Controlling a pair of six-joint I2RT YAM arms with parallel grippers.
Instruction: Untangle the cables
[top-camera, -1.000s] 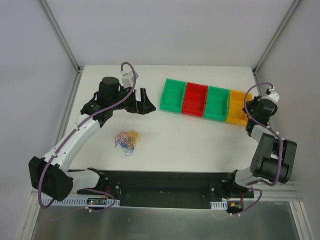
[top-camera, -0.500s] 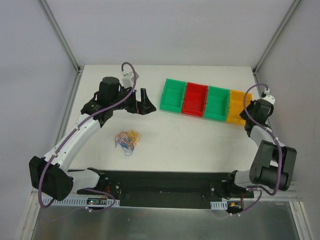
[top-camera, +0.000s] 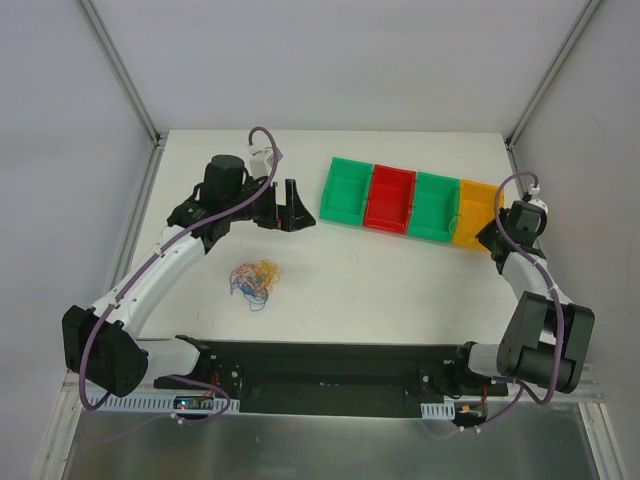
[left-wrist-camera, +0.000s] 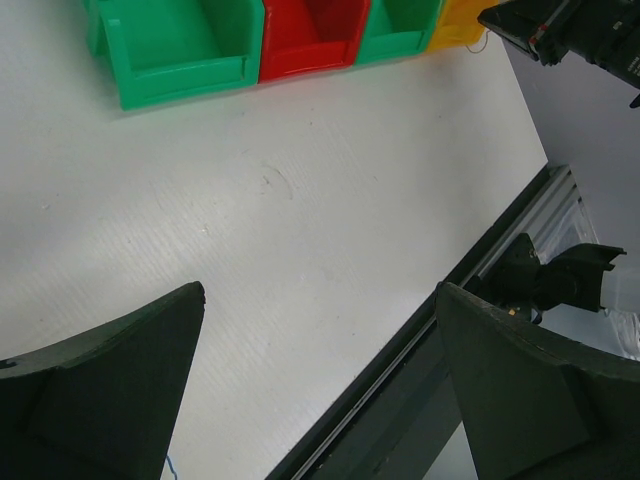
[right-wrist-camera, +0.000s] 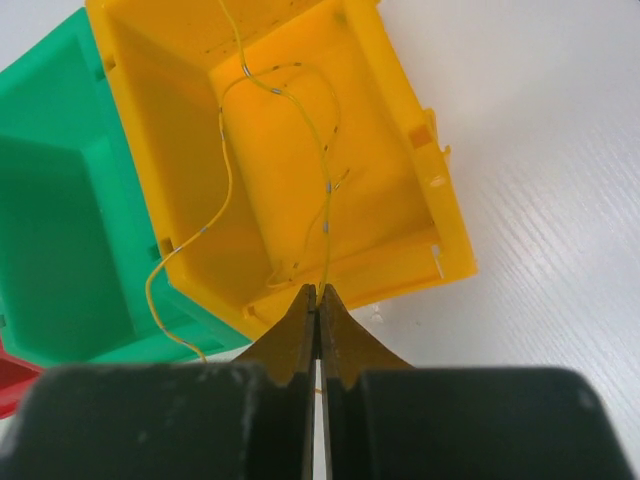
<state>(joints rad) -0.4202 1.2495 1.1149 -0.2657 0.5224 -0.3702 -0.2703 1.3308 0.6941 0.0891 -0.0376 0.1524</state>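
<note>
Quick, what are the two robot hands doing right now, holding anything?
Left gripper: jaws open, holding nothing.
Right gripper: jaws shut on a thin yellow wiry cable trailing into the yellow plastic bin.

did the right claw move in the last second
Yes. In the top view the right claw, shut on a yellow cable, has drawn back toward the table's near edge, along the yellow bin's right side.

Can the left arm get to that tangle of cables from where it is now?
Probably yes. The left hand is open and empty, the tangle of cables lies on bare table just nearer its base, and nothing stands between. The right hand holds a yellow cable at the yellow bin.
</note>
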